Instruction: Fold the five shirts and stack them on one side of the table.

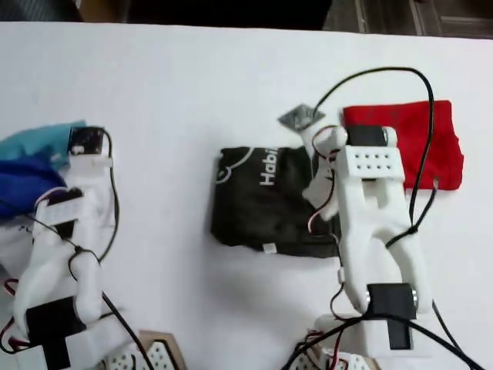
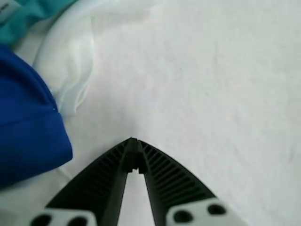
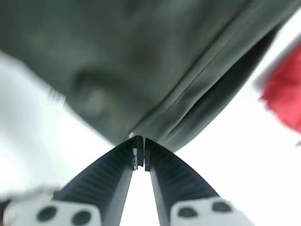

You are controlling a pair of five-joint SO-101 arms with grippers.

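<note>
Where right arm (image 1: 371, 202) crosses, black shirt (image 1: 254, 208) hidden, blue shirt (image 1: 19, 185) cropped.

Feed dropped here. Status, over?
Left gripper shut over table beside blue shirt. Right gripper shut at edge of black shirt. Red shirt folded alongside; cable crosses it.

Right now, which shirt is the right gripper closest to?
The black shirt: the right gripper sits at its edge, while the red shirt lies farther off.
</note>
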